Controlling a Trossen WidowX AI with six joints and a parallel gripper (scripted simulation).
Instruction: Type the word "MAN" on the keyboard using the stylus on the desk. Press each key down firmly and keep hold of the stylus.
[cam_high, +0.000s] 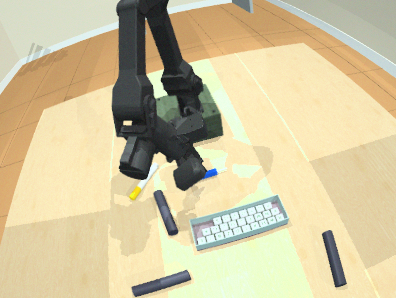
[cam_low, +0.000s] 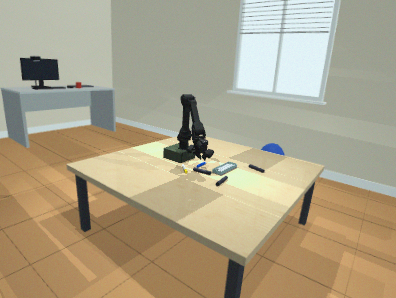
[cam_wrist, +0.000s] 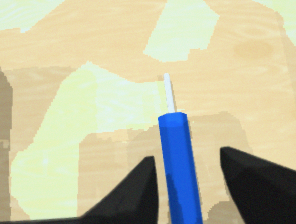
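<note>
A blue stylus (cam_high: 211, 173) (cam_low: 201, 164) (cam_wrist: 179, 160) with a thin white tip lies on the desk near the arm's base. My gripper (cam_wrist: 187, 160) is open over it. In the wrist view the stylus runs between the two black fingers, closer to the left one, with a wider gap on the right. No finger is seen gripping it; the fingertips are hidden in the top and exterior views. The keyboard (cam_high: 240, 224) (cam_low: 224, 168), a teal case with white keys, lies in front of the arm. Its key letters are too small to read.
A white and yellow pen-like object (cam_high: 143, 182) (cam_low: 185, 169) lies left of the stylus. Dark cylinders lie left of the keyboard (cam_high: 165, 212), in front of it (cam_high: 161, 283) and to its right (cam_high: 333, 258). The green base block (cam_high: 214, 121) (cam_low: 176, 153) stands behind.
</note>
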